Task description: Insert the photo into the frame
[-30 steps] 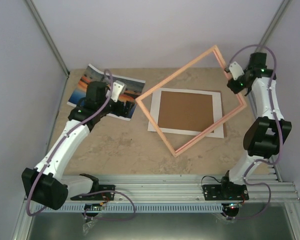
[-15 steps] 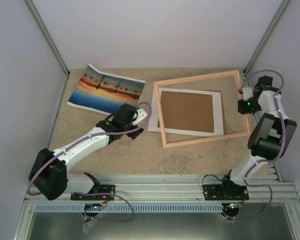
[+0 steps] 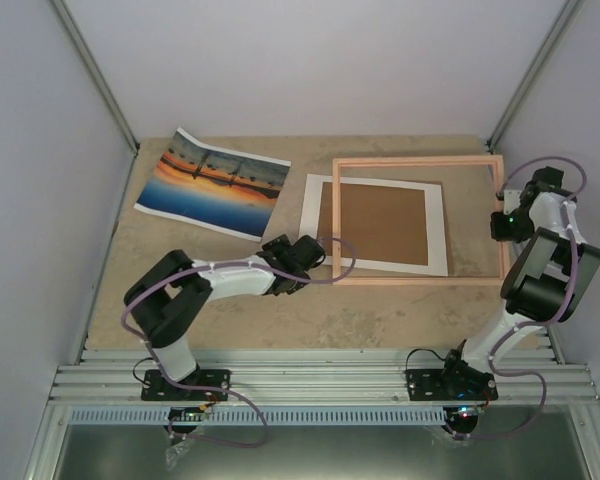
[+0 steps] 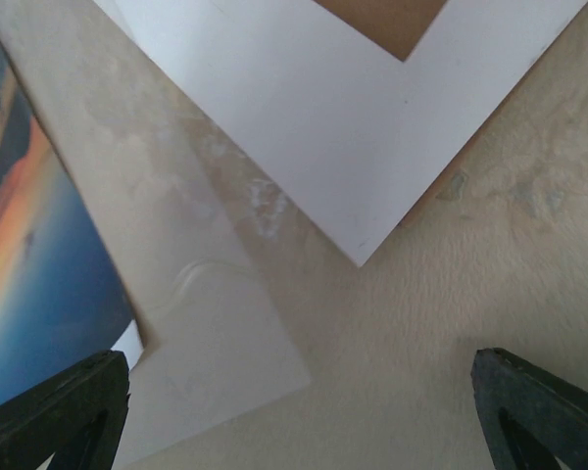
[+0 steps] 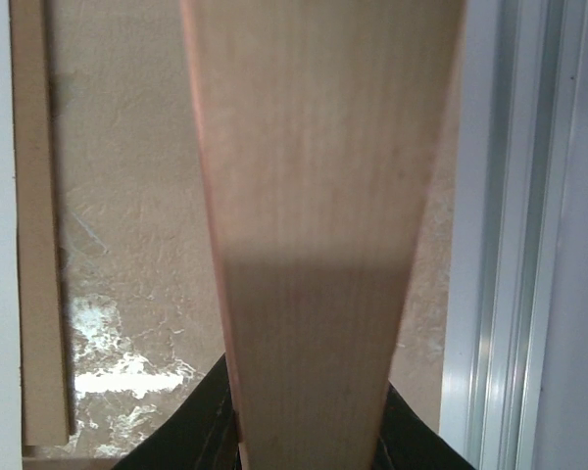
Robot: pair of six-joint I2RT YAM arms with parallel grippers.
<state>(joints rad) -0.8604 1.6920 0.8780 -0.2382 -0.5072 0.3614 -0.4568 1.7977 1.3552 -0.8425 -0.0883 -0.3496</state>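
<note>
right gripper clamped on right rail of pink frame, frame lying over white-bordered brown board, left gripper spread wide beside board's near-left corner, sunset photo face up at far left of table

The left arm and right arm have white link shells, black joint housings and looping lilac cables; the left gripper has black fingers.
</note>
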